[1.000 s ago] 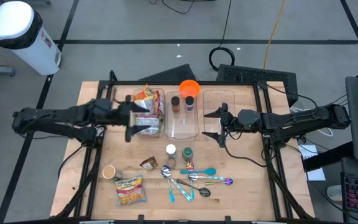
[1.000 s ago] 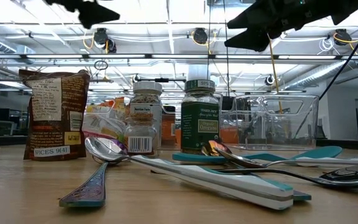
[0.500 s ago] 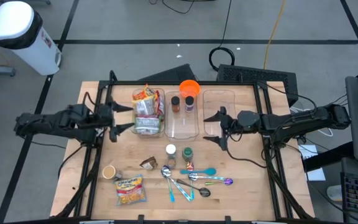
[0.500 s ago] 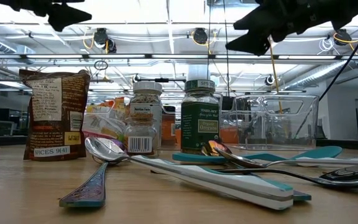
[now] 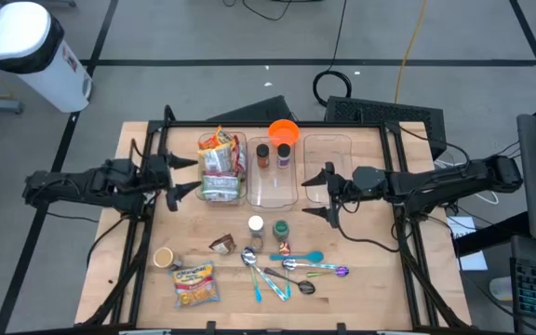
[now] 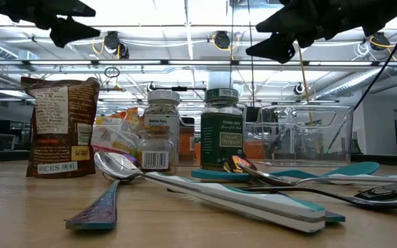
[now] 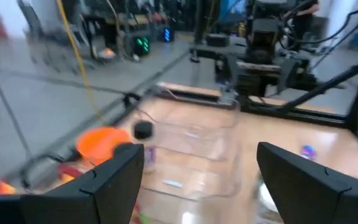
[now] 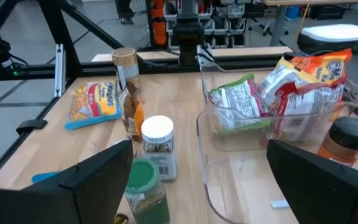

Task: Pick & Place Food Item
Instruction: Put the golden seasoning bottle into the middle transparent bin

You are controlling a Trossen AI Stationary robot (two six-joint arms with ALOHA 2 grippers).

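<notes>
Wooden surface [image 5: 361, 270], centre frame. On it: three clear bins [image 5: 274, 172] in a row, upper centre; orange bowl [image 5: 284, 130] behind them; two spice jars [image 5: 268, 227] mid-surface; spoons [image 5: 287, 270] lower centre; snack bag [image 5: 194, 283] and small cup [image 5: 164, 257] lower left.

My left gripper [image 5: 182, 177] and right gripper [image 5: 316, 194] are both dark, near black. Table [image 5: 370, 279] is pale wood grain. Bowl [image 5: 284, 131] is orange. Bins [image 5: 328, 154] are clear. Snack bags in the bin [image 5: 220, 163] are orange, red and green-white. Bag on the table [image 5: 195, 283] is yellow-orange with blue trim. Spice jars: one white lid [image 5: 256, 224], one green lid [image 5: 280, 226]. Spoons [image 5: 307, 256] have teal handles, one purple [image 5: 341, 272].
</notes>
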